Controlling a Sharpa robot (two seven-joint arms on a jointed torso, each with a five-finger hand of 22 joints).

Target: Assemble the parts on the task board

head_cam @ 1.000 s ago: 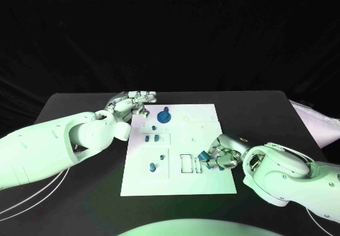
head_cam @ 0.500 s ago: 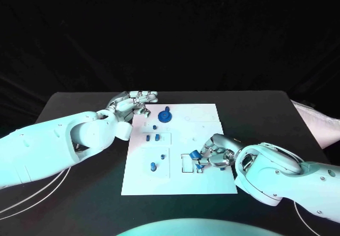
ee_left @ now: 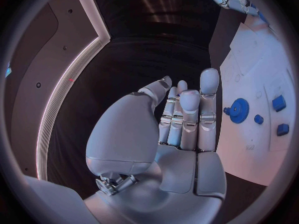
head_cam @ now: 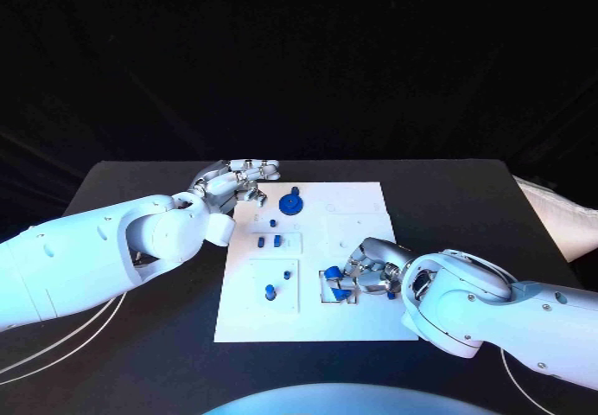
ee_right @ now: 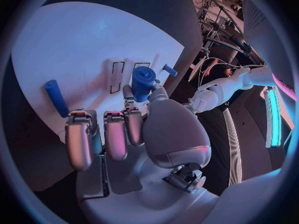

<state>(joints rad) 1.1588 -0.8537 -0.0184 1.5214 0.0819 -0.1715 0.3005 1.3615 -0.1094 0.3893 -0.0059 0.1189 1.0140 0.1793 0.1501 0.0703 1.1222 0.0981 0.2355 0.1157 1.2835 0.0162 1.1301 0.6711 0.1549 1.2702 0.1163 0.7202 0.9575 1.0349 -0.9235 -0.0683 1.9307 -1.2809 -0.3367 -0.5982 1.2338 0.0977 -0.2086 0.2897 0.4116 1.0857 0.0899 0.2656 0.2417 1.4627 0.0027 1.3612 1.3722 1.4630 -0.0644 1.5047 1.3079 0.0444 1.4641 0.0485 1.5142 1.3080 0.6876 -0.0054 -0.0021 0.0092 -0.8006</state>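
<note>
- My right hand (head_cam: 369, 275) has slid leftward over the task board (head_cam: 361, 322), pinching a blue cylinder part (ee_right: 142, 81) above the rectangular slots (head_cam: 334, 284), lower centre of frame.
- Insertion looks imminent.
- My left hand (head_cam: 237, 181) rests open, holding nothing, at the board's upper-left corner.

A: Where's the task board (head_cam: 361, 322)?
B: Centre of the head view, a white plate lying flat.

A: And the parts?
B: A blue gear (head_cam: 289, 205) near its top edge, two small blue pieces (head_cam: 268, 243) mid-left, a blue peg (head_cam: 270, 294) lower left, and a blue cylinder (ee_right: 142, 79) held over the slots (head_cam: 327, 287).
</note>
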